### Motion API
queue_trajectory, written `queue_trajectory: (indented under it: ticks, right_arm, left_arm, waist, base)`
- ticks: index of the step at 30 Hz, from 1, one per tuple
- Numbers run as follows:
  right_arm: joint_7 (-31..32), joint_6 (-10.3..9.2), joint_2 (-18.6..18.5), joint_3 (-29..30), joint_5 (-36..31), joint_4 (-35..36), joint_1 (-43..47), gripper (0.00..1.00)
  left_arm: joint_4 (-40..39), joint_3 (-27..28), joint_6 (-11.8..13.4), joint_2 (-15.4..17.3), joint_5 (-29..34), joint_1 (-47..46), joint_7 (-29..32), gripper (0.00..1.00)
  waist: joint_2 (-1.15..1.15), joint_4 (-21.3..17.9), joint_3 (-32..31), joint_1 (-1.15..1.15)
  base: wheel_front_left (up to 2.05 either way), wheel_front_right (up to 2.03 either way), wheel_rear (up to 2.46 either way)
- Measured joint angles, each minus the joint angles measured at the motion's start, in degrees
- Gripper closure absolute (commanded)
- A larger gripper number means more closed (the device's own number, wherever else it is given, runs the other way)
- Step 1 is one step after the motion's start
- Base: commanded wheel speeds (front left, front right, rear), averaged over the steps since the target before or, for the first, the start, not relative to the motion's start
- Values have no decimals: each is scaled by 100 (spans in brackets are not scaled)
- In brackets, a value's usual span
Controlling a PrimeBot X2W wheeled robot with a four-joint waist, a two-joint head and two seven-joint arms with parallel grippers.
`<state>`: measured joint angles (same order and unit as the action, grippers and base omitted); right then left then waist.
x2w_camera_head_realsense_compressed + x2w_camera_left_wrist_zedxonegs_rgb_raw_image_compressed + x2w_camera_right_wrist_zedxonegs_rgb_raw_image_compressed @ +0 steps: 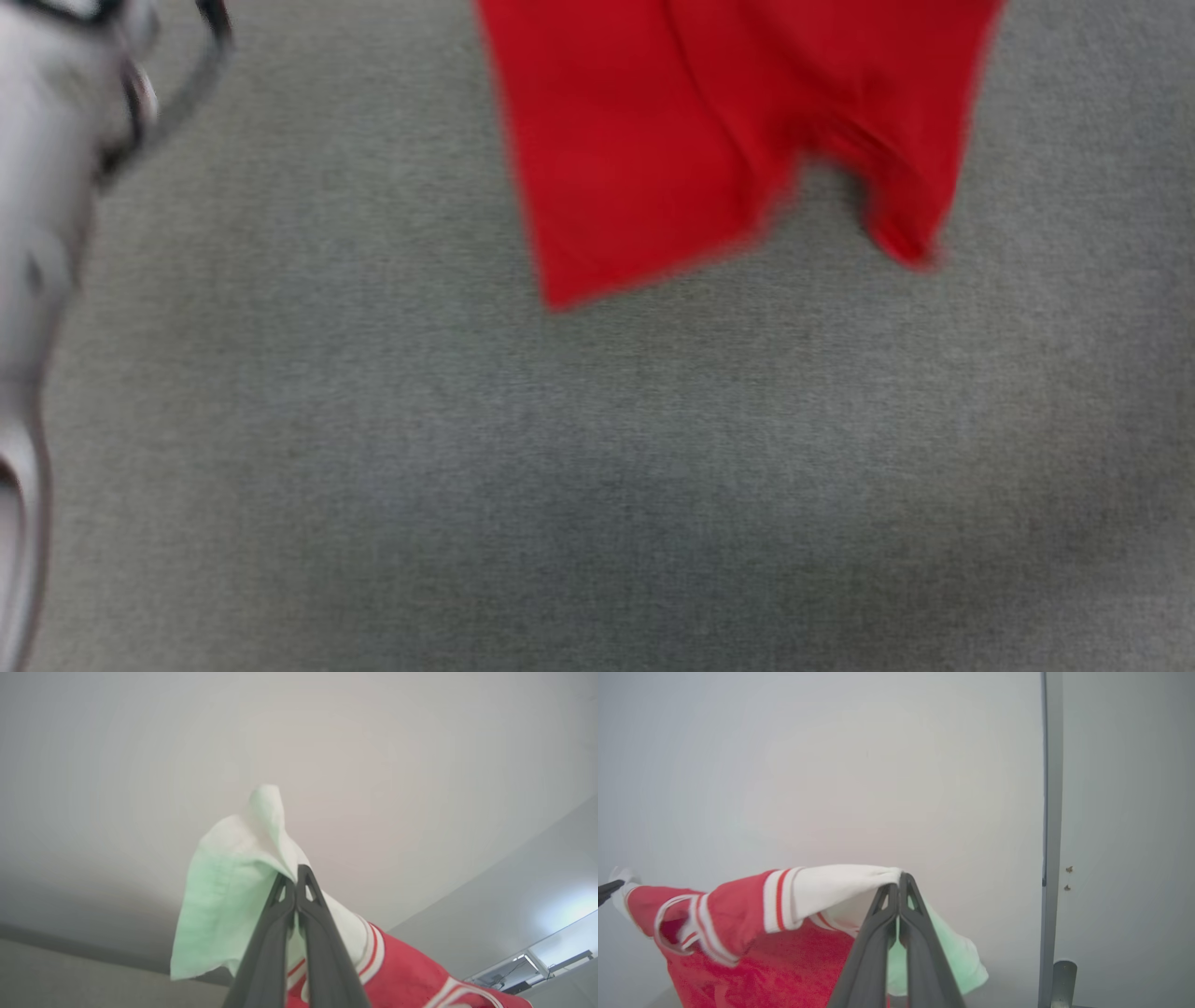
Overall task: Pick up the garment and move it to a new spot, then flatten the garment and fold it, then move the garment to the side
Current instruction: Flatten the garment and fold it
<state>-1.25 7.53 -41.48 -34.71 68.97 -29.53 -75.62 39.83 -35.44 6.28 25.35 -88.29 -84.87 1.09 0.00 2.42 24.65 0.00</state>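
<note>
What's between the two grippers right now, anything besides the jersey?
Just the jersey: its white and striped top edge spans from the right gripper toward the left gripper, seen in the right wrist view.

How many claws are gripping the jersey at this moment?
2. The left claw pinches one white panel of the jersey; the right claw pinches the other.

No legible text or markings
</note>
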Motion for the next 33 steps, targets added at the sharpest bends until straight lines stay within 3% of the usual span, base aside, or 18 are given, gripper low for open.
queue_trajectory:
  ticks: [3,6,12,16,19,33]
  right_arm:
    - [-286,1,408,247,-324,-710,-944,100]
    - [-570,0,620,388,-568,-1194,-1536,100]
    - [-577,0,671,227,-745,-1513,-1659,100]
    - [-423,0,520,-109,-664,-1146,-928,100]
    - [-367,0,207,-303,-545,-803,-80,100]
    - [-253,0,-754,-415,129,966,3416,100]
  left_arm:
    - [531,113,-196,-197,233,-805,-511,100]
    - [878,292,-626,-414,356,-1315,-1144,100]
    - [1577,266,-1107,-787,258,-1362,-1032,100]
    - [1731,156,-1274,-794,127,-666,-617,100]
    - [1604,31,-1336,-764,59,84,-379,100]
    - [-288,-223,-1360,-271,-257,3761,-712,100]
  waist:
    - [0,-97,69,0]
    - [0,-136,75,0]
    - [0,-36,-72,0]
    - [0,51,-207,0]
    - [0,91,-290,0]
    - [0,117,-694,0]
  base:
    - [0,0,0]
    - [0,0,0]
    - [0,0,0]
    - [0,0,0]
    - [0,0,0]
    - [0,0,0]
